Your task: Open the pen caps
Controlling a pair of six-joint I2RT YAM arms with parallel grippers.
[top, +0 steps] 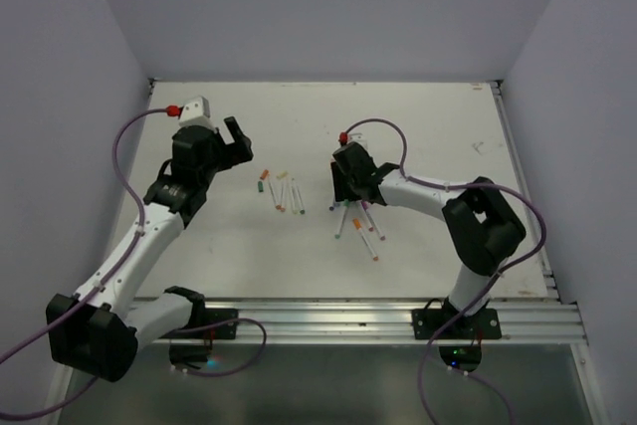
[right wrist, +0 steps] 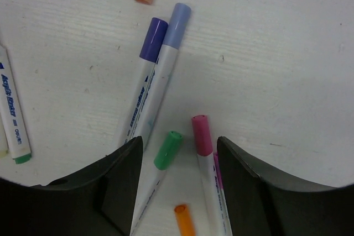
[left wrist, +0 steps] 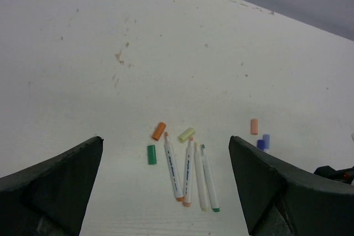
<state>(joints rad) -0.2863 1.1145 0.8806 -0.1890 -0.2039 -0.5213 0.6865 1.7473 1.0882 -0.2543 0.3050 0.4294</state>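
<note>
Right end effector [right wrist: 180,150] was open over the pink cap [right wrist: 201,135]; left end effector [left wrist: 166,153] was open too, holding nothing. It looked light, hard and slippery, best pinched round its middle.

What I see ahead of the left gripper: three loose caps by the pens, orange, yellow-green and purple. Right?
Not quite. The third cap is dark green, not purple. The left wrist view shows it near the orange cap and yellow-green cap, by the pens.
</note>
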